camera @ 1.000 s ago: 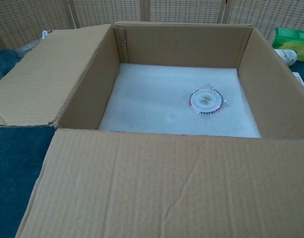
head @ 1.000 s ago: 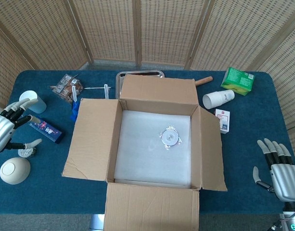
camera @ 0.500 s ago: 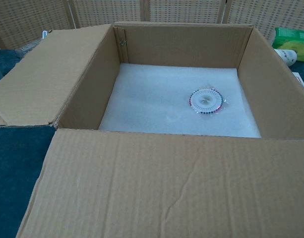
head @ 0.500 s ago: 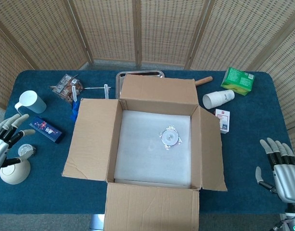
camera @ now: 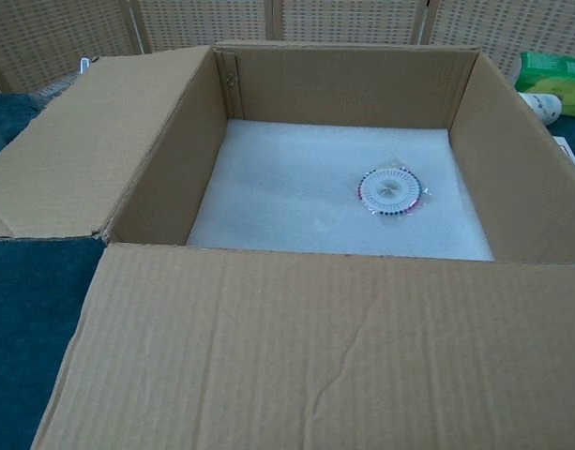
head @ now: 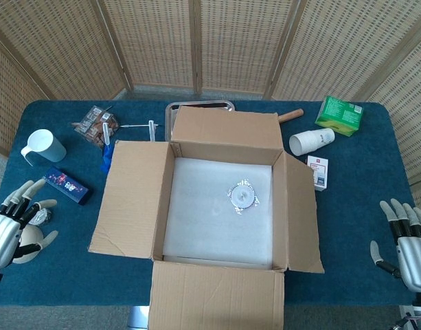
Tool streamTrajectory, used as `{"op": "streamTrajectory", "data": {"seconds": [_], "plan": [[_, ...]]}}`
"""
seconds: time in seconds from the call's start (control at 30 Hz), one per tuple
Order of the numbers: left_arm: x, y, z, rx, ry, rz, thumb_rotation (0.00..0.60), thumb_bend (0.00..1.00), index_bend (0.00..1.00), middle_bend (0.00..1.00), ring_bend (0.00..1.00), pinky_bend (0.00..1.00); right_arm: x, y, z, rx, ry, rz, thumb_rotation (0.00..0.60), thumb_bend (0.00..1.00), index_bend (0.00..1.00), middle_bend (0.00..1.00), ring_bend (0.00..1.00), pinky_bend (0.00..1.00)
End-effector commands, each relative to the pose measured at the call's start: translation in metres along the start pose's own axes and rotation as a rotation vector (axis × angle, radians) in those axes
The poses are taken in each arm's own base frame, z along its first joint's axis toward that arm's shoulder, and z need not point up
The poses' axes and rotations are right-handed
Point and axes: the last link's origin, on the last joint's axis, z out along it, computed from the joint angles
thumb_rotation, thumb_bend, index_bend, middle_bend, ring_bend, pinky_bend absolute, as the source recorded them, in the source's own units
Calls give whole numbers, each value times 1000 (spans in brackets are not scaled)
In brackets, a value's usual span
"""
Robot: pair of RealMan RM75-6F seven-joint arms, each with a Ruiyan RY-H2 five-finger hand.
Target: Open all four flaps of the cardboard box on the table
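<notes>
**Inspector:** Where does the cardboard box (head: pixel 220 210) stand?

**Assistant:** In the middle of the blue table (head: pixel 347 220), top open. All four flaps are folded outward: the far flap (head: pixel 226 126) leans back, the left flap (head: pixel 131 197) and right flap (head: pixel 301 212) slope down to the sides, and the near flap (head: pixel 217 299) runs off the bottom edge of the head view. Inside lies white foam (camera: pixel 334 192) with a small round disc (camera: pixel 390 190) on it; what the disc is cannot be made out.

**Inspector:** The hands?

**Assistant:** The left hand (head: pixel 12 225) sits at the table's left edge, fingers spread, holding nothing. It partly covers a pale rounded object (head: pixel 33 234), of which a fair part still shows. The right hand (head: pixel 408 240) is at the lower right corner, fingers apart and empty, its wrist cut off by the frame. Both are well apart from the box. The chest view shows neither hand.

**Inspector:** Anything else obscured?

**Assistant:** A metal tray (head: pixel 200 106) is mostly hidden behind the far flap. A wooden handle (head: pixel 290 115) pokes out beside it, its other end hidden. In the chest view the near flap fills the foreground, and the green packet (camera: pixel 554 80) and paper cup (camera: pixel 540 106) are cropped at the right.
</notes>
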Motion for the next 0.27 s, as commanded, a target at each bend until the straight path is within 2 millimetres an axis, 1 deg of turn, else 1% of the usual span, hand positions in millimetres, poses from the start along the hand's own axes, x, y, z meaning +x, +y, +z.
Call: {"op": "streamTrajectory", "data": {"seconds": [0.03, 0.13, 0.27], "plan": [[0, 1, -6, 29, -13, 6, 600, 0, 278, 0, 26, 149, 2, -1, 0, -27, 65, -3, 385, 408, 0, 0, 0, 0], [2, 1, -9, 54, -32, 19, 600, 0, 273, 0, 17, 145, 3, -2, -1, -47, 107, 1, 460, 384, 0, 0, 0, 0], [6, 0, -11, 68, -45, 38, 600, 0, 270, 0, 7, 136, 3, -1, -3, -49, 109, 0, 476, 383, 0, 0, 0, 0]]}}
